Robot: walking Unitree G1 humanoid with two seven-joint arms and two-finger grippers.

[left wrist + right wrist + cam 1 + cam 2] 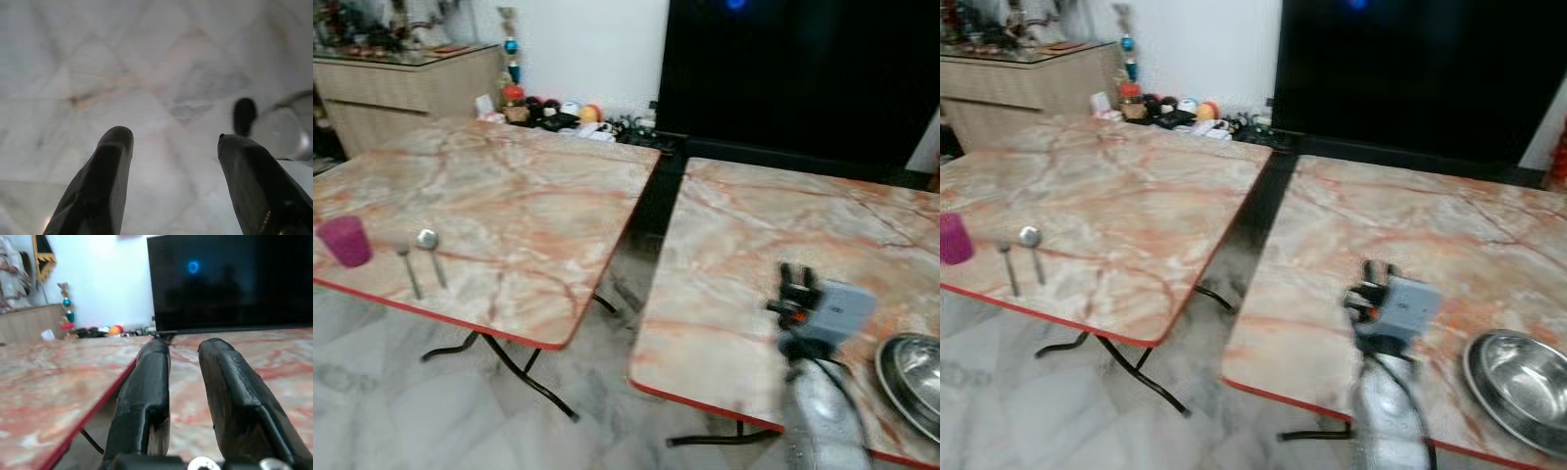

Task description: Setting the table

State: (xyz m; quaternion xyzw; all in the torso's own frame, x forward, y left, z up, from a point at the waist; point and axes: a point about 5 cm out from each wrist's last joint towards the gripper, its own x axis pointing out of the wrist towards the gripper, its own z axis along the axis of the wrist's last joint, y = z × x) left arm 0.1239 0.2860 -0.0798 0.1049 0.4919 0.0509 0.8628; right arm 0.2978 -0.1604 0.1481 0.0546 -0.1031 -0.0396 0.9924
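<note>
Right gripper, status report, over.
Right gripper over the right table, fingers slightly parted, empty. Left gripper open, idle over floor. Steel bowl beside it; cup, spoons on left table. Nothing blocking.

A large black television screen (803, 73) stands against the white wall (592, 49) beyond the far table edges, with a small blue light (193, 267) glowing near its top. To its left, a low wooden sideboard (406, 88) carries blurred clutter under a glass top. Along the foot of the wall lies a row of small colourful objects (563, 113), among them round balls and a trophy-like ornament (510, 44), too blurred to name closer. The floor (372, 392) is pale grey marble tile
</note>
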